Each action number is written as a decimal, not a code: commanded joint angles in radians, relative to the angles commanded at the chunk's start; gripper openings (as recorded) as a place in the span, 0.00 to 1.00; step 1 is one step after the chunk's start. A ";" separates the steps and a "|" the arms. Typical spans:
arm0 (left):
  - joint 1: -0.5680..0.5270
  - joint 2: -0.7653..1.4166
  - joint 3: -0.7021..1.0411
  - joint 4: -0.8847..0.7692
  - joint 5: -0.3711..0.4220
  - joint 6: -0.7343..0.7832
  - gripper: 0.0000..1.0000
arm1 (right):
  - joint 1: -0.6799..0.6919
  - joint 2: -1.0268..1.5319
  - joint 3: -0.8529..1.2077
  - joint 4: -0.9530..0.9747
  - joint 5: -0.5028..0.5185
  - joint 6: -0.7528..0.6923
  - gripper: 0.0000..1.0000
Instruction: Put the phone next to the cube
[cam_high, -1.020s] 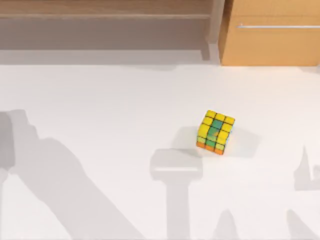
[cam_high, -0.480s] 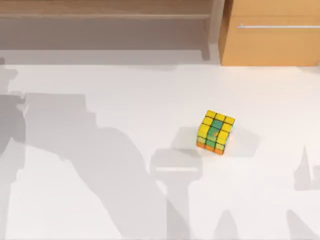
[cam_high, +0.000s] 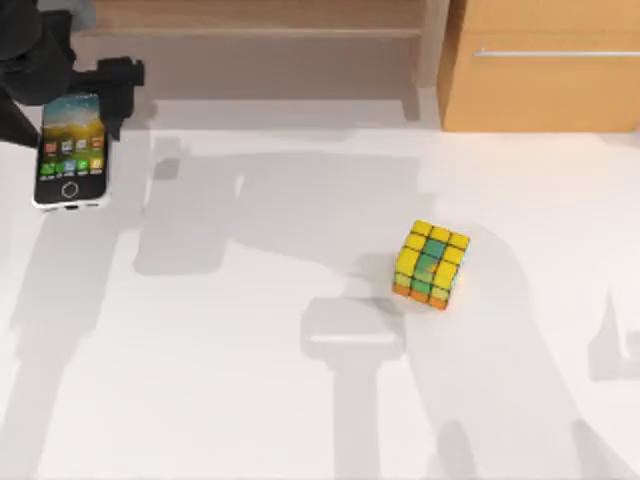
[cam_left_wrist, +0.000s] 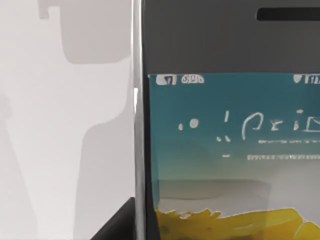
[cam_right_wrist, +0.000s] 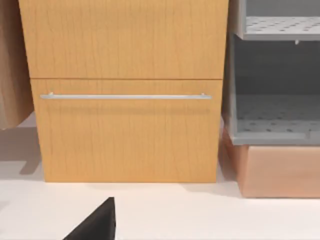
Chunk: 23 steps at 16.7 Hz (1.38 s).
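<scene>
White table runs bare along the top view's near edge, crossed by grey arm shadows; further in, right of centre, sits the cube, yellow with a green middle stripe and an orange lower edge, nothing touching it. Well apart from it, at the far left, the phone shows face up with its screen lit and its home button toward the near side — its far end under the left hand, whose dark fingers appear closed on it, though I cannot tell whether it is lifted or resting on the table. From the left wrist the phone sits tight against the camera, dark bezel and wallpaper. I judge it stiff, thin, fairly light and smooth-sided, so it could slip or swing when pinched at one end; a hold across the long edges near the middle would be steadier. Farthest back stands a wooden drawer unit with a metal handle — faced by the right wrist camera, the right arm parked.
</scene>
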 joint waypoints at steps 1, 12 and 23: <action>-0.047 0.011 0.018 -0.016 0.000 -0.059 0.00 | 0.000 0.000 0.000 0.000 0.000 0.000 1.00; -0.443 0.098 0.090 -0.133 -0.047 -0.409 0.00 | 0.000 0.000 0.000 0.000 0.000 0.000 1.00; -0.512 0.110 0.085 -0.151 -0.077 -0.431 0.00 | 0.000 0.000 0.000 0.000 0.000 0.000 1.00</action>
